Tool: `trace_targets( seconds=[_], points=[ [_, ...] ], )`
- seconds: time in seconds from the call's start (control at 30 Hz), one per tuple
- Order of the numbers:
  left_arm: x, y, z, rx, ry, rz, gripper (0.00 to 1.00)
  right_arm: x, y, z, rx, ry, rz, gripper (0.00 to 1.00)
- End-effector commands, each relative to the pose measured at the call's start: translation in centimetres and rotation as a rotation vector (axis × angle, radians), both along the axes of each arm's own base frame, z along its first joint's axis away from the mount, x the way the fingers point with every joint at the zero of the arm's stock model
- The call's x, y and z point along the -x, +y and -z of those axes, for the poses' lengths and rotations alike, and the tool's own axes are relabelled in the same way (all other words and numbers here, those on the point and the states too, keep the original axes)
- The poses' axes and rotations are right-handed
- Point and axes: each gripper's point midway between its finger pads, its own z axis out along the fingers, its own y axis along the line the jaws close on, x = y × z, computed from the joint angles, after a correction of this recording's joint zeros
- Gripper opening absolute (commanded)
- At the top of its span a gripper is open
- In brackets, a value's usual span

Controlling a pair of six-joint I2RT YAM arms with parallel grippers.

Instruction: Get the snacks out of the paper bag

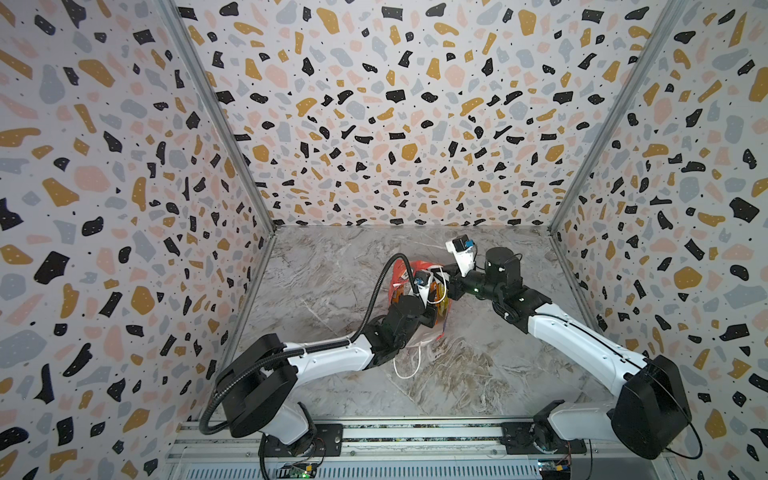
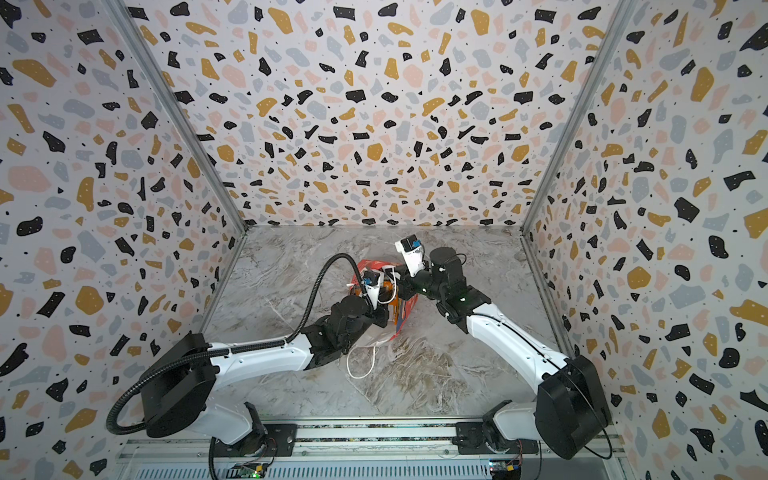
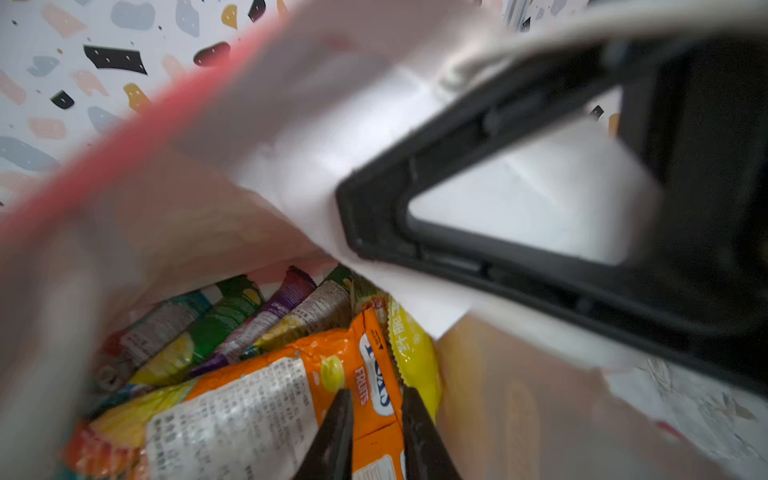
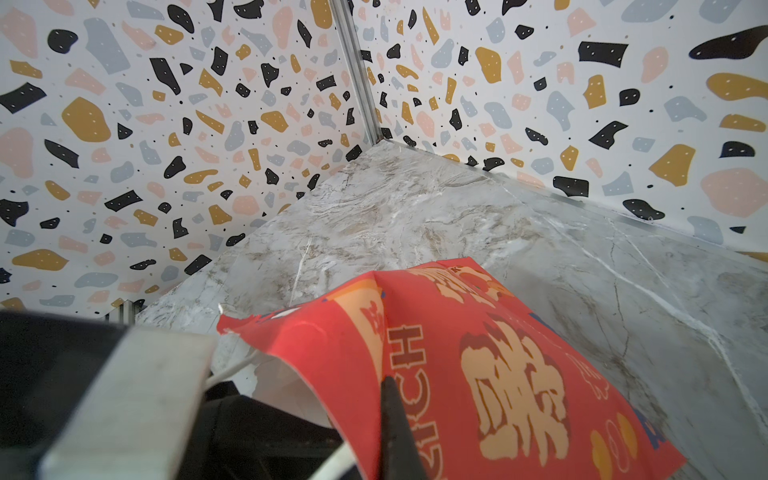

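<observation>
Within terrazzo walls (image 1: pixel 374 124), on the marble worktop (image 1: pixel 332 386), I see the bag (image 4: pixel 511 357) mid-worktop, right gripper (image 4: pixel 389 384) clamped on its wall, left gripper (image 3: pixel 376 401) inside, slightly parted astride the orange packet (image 3: pixel 332 353) atop other packets (image 3: pixel 232 328).

Inside the paper bag (image 3: pixel 199 216) room is tight. The left gripper (image 3: pixel 376 399) fills the mouth, jaws a little apart over the orange packet (image 3: pixel 332 365). The sagging bag wall is on one side of it. On the other is a black finger (image 3: pixel 498 274) of the right gripper (image 4: pixel 390 399), which pinches the bag's rim. The other snacks (image 3: pixel 266 328) are packed deeper in. Outside, the left arm (image 1: pixel 399 320) covers the bag's near end, and a white cord handle (image 1: pixel 406 377) trails there. Beyond the bag, bare table (image 1: pixel 332 266) runs to the back wall (image 1: pixel 395 145).
</observation>
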Motion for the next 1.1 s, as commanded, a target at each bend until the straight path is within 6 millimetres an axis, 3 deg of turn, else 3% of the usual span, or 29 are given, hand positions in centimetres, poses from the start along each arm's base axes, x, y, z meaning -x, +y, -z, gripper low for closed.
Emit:
trace_targets(
  seconds=[0.0, 0.2, 0.4, 0.6, 0.87, 1.07],
  points=[
    [-0.6, -1.1, -0.1, 0.0, -0.012, 0.021, 0.43, 0.4, -0.3, -4.4, -0.078, -0.11, -0.003, 0.0],
    [-1.2, -2.1, 2.0, -0.059, 0.022, 0.034, 0.51, 0.4, -0.4, -4.3, -0.078, -0.108, -0.001, 0.0],
    [-1.4, -2.2, 4.3, -0.082, 0.056, 0.02, 0.52, 0.3, -0.6, -4.3, -0.08, -0.109, 0.008, 0.0],
    [-1.9, -2.1, 5.2, -0.1, 0.052, -0.002, 0.39, 0.3, -0.8, -4.4, -0.087, -0.115, 0.011, 0.0],
    [-2.5, -2.2, 6.1, -0.101, 0.067, 0.003, 0.04, 0.2, -1.0, -4.4, -0.092, -0.114, 0.019, 0.0],
    [-2.2, -1.9, 4.6, -0.081, 0.053, 0.003, 0.0, 0.1, -1.3, -4.2, -0.092, -0.108, 0.037, 0.0]
  ],
)
